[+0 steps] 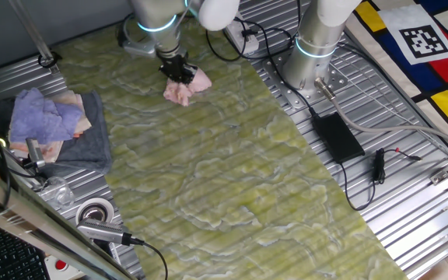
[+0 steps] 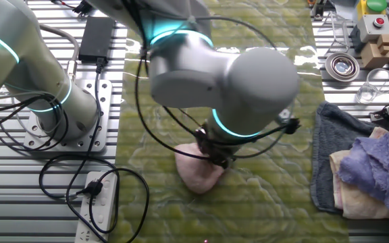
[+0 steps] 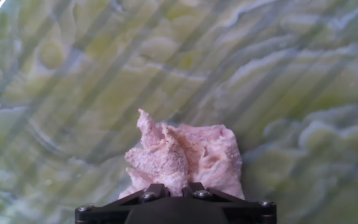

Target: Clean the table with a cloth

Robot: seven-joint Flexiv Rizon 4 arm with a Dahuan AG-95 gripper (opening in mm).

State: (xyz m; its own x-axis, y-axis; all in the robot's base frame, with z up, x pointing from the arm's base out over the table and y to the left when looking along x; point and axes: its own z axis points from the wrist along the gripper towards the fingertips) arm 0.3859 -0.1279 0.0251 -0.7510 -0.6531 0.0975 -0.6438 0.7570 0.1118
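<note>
We had the gripper (image 1: 179, 71) closed on the pink cloth (image 1: 187, 89), pressing it onto the table (image 1: 232, 171) near one end. The cloth bunched directly under our fingers, and the table's long axis stretched away, mostly unwiped, we judged.

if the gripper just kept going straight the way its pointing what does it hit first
The pink cloth already bunched at the gripper; it points down, and right beneath the cloth lies the table. Whether the fingers grip the cloth or only press on it is hidden.
</note>
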